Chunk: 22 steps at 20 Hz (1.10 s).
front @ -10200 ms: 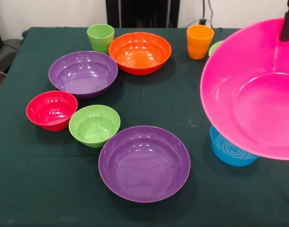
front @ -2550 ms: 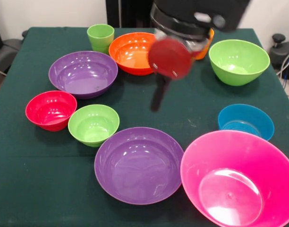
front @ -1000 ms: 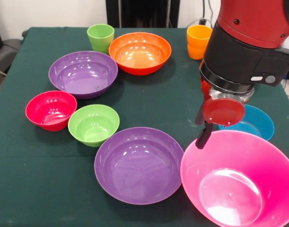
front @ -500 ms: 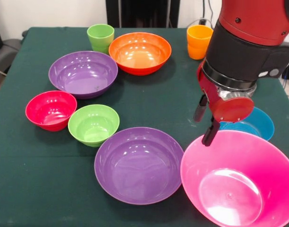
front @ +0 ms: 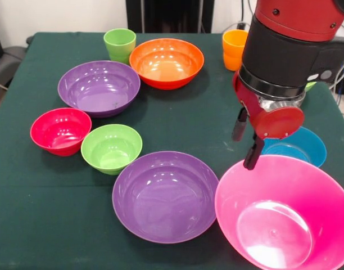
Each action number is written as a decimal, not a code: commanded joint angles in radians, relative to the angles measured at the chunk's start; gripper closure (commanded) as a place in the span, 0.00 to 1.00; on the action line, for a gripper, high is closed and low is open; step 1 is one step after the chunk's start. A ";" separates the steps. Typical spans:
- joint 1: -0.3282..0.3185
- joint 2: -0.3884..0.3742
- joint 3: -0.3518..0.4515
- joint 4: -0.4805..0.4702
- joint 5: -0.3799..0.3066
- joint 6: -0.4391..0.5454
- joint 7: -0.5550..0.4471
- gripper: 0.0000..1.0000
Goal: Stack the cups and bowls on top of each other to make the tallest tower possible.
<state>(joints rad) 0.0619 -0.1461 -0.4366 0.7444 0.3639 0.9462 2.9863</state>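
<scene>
The huge pink bowl (front: 284,216) is set at the near right corner of the worktop (front: 26,225), upright and empty, where it can serve as the widest base for a tower; nothing has yet been nested in it. Just beside it, rims almost touching, lies one large purple bowl (front: 166,196), placed well as the next layer. The second purple bowl (front: 99,87) sits farther back on the left, with the large orange bowl (front: 167,62) behind it and the light green cup (front: 120,44) at the back edge. The small red bowl (front: 60,130) and the small lime green bowl (front: 112,148) stand side by side, touching or nearly so. The small blue bowl (front: 295,145) is partly hidden behind the arm, just beyond the pink bowl's far rim. The orange cup (front: 234,48) is covered only at its right edge by the arm, and only a sliver of a green thing shows to the arm's right, probably the large lime green bowl.

The end effector (front: 246,140) is held over the pink bowl's far rim with two dark fingers (front: 252,154) spread apart and nothing between them; one finger appears to hang outside the rim and the other just at or above it, though contact cannot be judged from this angle. The pose suggests either a rim grasp being prepared or a release just completed.
</scene>
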 commanded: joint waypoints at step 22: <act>-0.078 0.052 0.256 0.013 -0.130 -0.066 -0.372 0.00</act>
<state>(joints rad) 0.0189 -0.1397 -0.3279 0.7410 0.3599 0.8975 2.9768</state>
